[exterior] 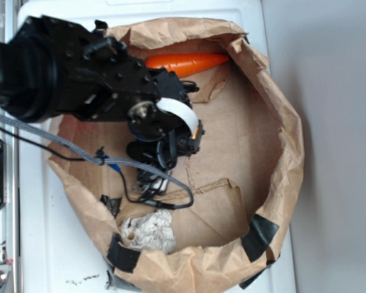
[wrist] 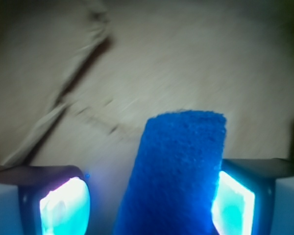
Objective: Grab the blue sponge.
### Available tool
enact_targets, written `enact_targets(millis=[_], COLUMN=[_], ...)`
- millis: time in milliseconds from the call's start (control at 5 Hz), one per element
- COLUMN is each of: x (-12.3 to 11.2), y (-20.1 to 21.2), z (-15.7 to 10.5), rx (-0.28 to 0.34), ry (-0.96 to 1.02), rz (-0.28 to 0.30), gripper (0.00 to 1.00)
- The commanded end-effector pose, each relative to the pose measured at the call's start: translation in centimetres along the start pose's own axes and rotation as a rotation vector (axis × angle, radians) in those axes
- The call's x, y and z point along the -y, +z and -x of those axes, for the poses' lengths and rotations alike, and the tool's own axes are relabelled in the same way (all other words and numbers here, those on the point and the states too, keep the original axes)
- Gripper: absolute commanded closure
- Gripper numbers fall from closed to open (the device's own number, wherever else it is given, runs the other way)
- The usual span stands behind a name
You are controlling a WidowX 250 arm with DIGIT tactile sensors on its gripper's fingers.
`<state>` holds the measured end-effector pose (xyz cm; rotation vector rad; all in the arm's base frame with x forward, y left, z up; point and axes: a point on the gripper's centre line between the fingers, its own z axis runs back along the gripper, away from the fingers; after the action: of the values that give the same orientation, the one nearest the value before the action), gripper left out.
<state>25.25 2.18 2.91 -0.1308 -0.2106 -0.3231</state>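
In the wrist view the blue sponge (wrist: 174, 171) fills the lower middle of the frame, standing between the 2 glowing pads (wrist: 63, 205) of the claw (wrist: 149, 208); its right edge touches the right pad, while a gap shows between its left edge and the left pad, so the claw is partly open around the sponge and not clamped on both sides. Behind it lies blurred brown paper with a dark crease running from the upper left. In the exterior view the black robot arm (exterior: 79, 73) reaches from the upper left down into a crumpled brown paper bag (exterior: 280, 152) lying on a white table (exterior: 49, 244); the sponge is hidden under the arm there. An orange toy carrot (exterior: 186, 62) lies at the top of the bag, and a whitish wad of cloth (exterior: 149, 232) sits at the lower left inside it.
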Motion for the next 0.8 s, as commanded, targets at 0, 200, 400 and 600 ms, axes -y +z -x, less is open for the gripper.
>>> enact_targets(millis=[0,200,400,600], x=[-0.9,-1.3,-1.7,-2.3], y=[5.3,5.5,4.3,2.5], z=[-2.2,-2.7,-3.1,-3.3], rx=[0.030,0.025,0.017,0.015], ry=[-0.004,0.000,0.015,0.030], rz=[0.085,0.099,0.069,0.008], gripper=[0.00,0.00,0.00,0.00])
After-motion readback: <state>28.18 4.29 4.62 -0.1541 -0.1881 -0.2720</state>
